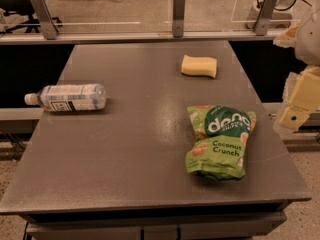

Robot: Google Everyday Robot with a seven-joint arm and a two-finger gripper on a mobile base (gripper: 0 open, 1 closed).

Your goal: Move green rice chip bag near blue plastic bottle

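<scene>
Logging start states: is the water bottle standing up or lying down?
Lying down: the bottle rests on its side at the table's left edge, cap pointing left. The pincer hangs off the table's right side.

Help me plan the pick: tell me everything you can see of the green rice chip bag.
The green rice chip bag is a crinkly pouch, dark green at its top with a white logo, light green below with "Coconut Crunch" text and orange chip pictures. It lies flat, front up, on the table, in its right half as the camera sees it, top toward the far side. Only the table touches it; the tool hangs past the table's right edge, apart from the bag.
</scene>
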